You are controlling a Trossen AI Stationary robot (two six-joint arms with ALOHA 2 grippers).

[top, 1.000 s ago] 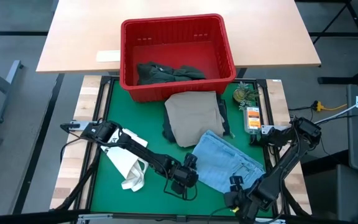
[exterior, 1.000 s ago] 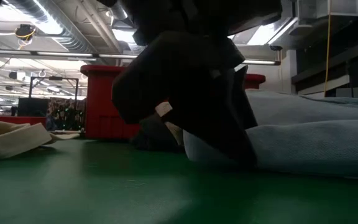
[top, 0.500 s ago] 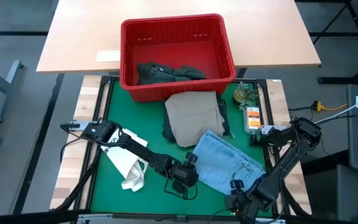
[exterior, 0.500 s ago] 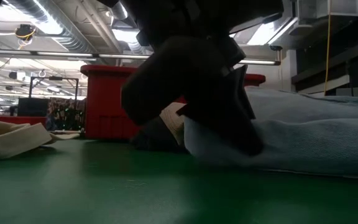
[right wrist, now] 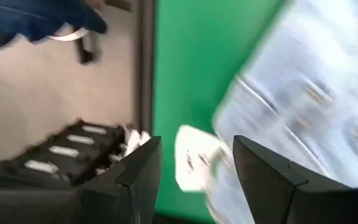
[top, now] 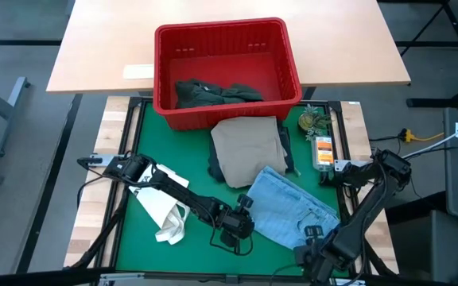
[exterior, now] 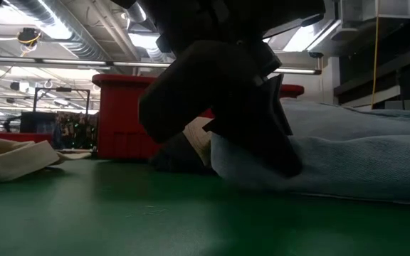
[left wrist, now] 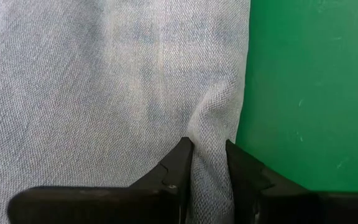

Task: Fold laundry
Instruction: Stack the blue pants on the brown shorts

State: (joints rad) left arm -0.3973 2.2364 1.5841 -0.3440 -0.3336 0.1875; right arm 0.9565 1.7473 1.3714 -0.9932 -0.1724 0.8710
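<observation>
The light blue piece [top: 289,208] lies flat on the green mat [top: 133,238], at about five o'clock from the table's centre. Its near-left edge is pinched between the fingers of the left gripper [left wrist: 209,163], the cloth puckering up between them. The beige piece [top: 246,149] lies just beside it at twelve o'clock, over dark jeans [top: 215,168]. A dark green-grey piece [top: 213,92] sits in the red basket [top: 165,75]. The right gripper [right wrist: 197,171] hovers spread apart at the blue cloth's five o'clock corner. A white tote bag [top: 164,210] lies at nine o'clock.
</observation>
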